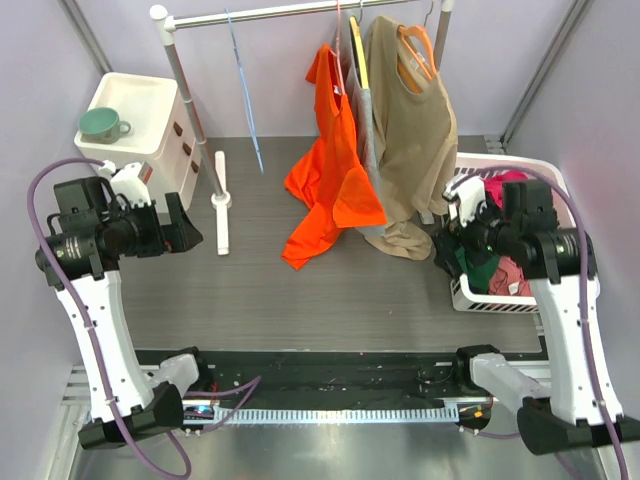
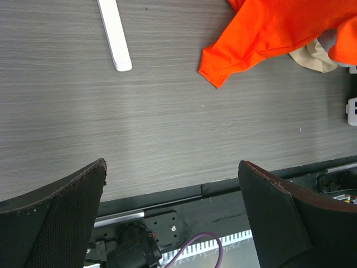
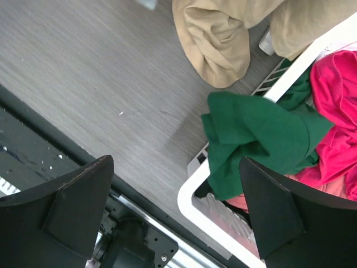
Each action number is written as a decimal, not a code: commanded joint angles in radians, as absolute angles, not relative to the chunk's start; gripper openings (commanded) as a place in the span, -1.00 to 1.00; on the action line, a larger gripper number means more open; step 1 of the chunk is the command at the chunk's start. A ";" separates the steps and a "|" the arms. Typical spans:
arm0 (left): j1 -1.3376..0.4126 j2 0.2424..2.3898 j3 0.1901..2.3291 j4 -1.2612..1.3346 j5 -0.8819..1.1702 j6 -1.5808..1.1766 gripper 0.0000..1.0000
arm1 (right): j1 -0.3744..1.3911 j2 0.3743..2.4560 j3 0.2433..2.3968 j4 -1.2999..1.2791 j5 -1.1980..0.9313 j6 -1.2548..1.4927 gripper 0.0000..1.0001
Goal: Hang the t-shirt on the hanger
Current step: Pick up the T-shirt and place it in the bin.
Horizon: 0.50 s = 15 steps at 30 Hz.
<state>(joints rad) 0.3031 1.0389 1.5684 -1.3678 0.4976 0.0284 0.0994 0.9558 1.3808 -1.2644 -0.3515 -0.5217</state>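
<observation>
T-shirt [image 3: 334, 106] in basket [image 1: 530, 163], right; hanger [image 1: 246, 95] on rail [image 1: 280, 13] behind, left of hung garments [image 1: 415, 130]; drawers [image 1: 150, 130] far left.

I am scanning the t-shirt [image 3: 340, 100] and the hanger [image 1: 247, 100], finding no readable writing. I am making out a small white label on the salmon-pink garment in the basket

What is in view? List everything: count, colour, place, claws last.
t-shirt: one, magenta, in laundry basket
hanger: one, light blue, on clothes rail
orange t-shirt: one, orange, hung from rail
tan t-shirt: one, tan, on orange hanger
yellow hanger: one, yellow, on rail
green garment: one, green, over basket rim
laundry basket: one, white, right side
clothes rail: one, silver, far edge
drawer unit: one, white, far left
mug: one, green, atop drawer unit
left claw: one, black, open, over table
right claw: one, black, open, at basket edge
</observation>
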 commanded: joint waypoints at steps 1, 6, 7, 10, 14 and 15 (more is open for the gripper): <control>0.307 1.035 1.637 -1.431 0.488 0.009 0.99 | 0.039 1.058 1.454 -1.163 -0.364 -0.457 0.99; 0.307 1.039 1.674 -1.427 0.459 0.026 1.00 | -0.257 1.230 1.595 -1.201 -0.513 -0.555 0.99; 0.307 1.039 1.675 -1.425 0.457 0.029 1.00 | -0.309 1.323 1.627 -1.231 -0.587 -0.578 0.99; 0.307 1.052 1.686 -1.427 0.468 0.029 1.00 | -0.455 1.457 1.729 -1.308 -0.630 -0.644 1.00; 0.307 1.062 1.694 -1.416 0.471 0.035 0.99 | -0.494 1.566 1.732 -1.195 -0.506 -0.614 0.99; 0.307 1.060 1.690 -1.413 0.469 0.038 0.99 | -0.495 1.577 1.717 -1.133 -0.471 -0.589 0.99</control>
